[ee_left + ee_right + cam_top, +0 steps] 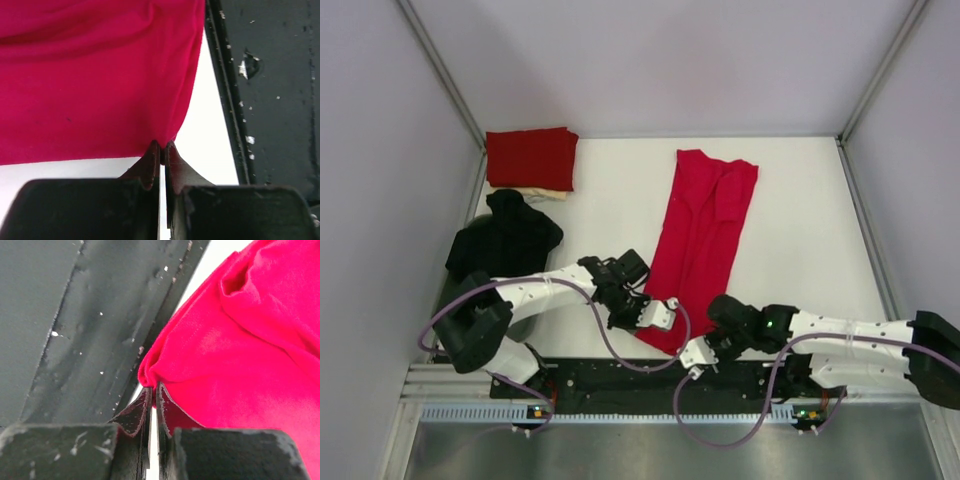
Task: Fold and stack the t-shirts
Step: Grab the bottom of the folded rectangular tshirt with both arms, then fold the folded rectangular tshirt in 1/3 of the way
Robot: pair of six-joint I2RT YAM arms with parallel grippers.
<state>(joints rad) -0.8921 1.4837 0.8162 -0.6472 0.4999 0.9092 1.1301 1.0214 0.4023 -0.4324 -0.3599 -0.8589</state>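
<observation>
Both jaws clamp the near hem of the red t-shirt (702, 230)

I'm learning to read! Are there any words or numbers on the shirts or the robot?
No words or numbers can be read anywhere. The spread red shirt, the folded red shirt and the black cloth are plain, and the left claw and right claw carry no labels.
</observation>
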